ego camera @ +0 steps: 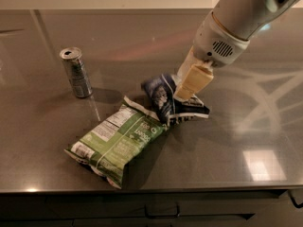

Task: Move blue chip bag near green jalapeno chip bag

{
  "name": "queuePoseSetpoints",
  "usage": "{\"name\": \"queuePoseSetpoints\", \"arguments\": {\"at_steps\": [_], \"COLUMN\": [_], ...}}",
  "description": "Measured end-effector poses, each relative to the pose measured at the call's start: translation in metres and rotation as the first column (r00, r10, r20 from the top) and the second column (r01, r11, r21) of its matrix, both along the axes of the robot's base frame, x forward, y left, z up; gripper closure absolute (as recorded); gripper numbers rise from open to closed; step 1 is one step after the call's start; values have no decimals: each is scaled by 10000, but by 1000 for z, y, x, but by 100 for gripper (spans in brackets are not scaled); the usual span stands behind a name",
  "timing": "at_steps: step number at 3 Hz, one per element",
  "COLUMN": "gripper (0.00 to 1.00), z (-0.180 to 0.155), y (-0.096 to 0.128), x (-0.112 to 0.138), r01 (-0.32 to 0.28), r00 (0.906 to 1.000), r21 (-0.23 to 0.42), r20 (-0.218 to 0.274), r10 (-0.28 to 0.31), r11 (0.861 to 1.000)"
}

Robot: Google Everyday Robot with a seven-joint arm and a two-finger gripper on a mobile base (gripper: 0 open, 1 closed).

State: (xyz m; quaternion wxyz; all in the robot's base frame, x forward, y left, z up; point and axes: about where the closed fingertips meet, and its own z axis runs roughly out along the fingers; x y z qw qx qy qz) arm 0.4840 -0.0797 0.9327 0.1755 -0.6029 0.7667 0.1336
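The blue chip bag [163,98] is a small, crumpled navy bag on the grey counter, and its left edge touches the top corner of the green jalapeno chip bag [118,143]. The green bag lies flat with its white nutrition panel facing up, near the counter's front edge. My gripper [185,94] comes down from the upper right on the white arm [236,18]. Its cream fingers [195,82] are opening at the blue bag's upper right part, and the bag's bottom rests on the counter.
A silver-green drink can [76,72] stands upright at the left, behind the green bag. The counter's front edge [189,189] runs just below the green bag, with dark drawers beneath. Bright light reflections lie on the counter at the right.
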Motion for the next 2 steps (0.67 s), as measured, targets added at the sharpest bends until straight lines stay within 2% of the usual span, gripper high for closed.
{"name": "queuePoseSetpoints", "arguments": {"at_steps": [1, 2], "gripper": [0, 0], "z": [0, 0], "y": [1, 1], "x": [0, 0], "r01": [-9, -10], "r00": [10000, 10000], "r21": [4, 4], "r20": [31, 32], "r10": [9, 10], "r11": [10000, 10000]}}
